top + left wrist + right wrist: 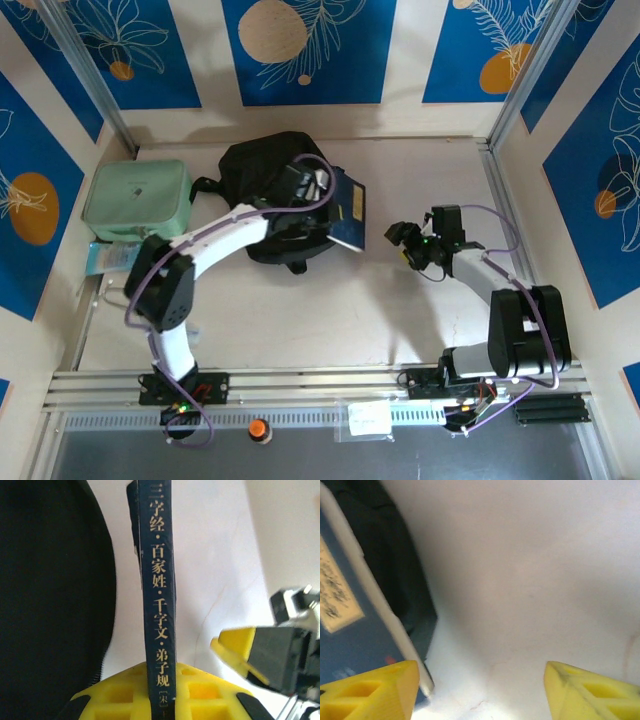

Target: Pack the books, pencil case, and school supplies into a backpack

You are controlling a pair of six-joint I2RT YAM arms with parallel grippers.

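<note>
**Left gripper** [160,687]: yellow fingers pinched on the lower end of one book [157,580], which is seen spine-on in the left wrist view. The spine is dark blue with a column of gold Chinese characters.

**Right gripper** [480,695]: yellow fingers [375,692] spread wide with bare table between them, gripping nothing. It sits just to the right of the book.

**Book, position:** in the top view it is held tilted at the right edge of the backpack [255,165] and partly overlaps it. The right wrist view shows its plain blue cover with a yellowish title label.

**Backpack:** soft black fabric, lying at the back centre of the table, under the left arm's wrist.

**Surface:** pale beige table [330,320], smooth, with faint hairline marks. An aluminium rail [300,385] along the near edge carries both arm bases.

**Room:** cream walls on three sides, hung with blue panels [300,50] showing white leaf drawings and orange or cream discs.

**Counts:**
- books: one
- backpacks: one
- mint-green soft case [137,198]: one, at back left, just beside the backpack
- arms: two
- small orange object [259,429]: one, on the dark front strip
</note>
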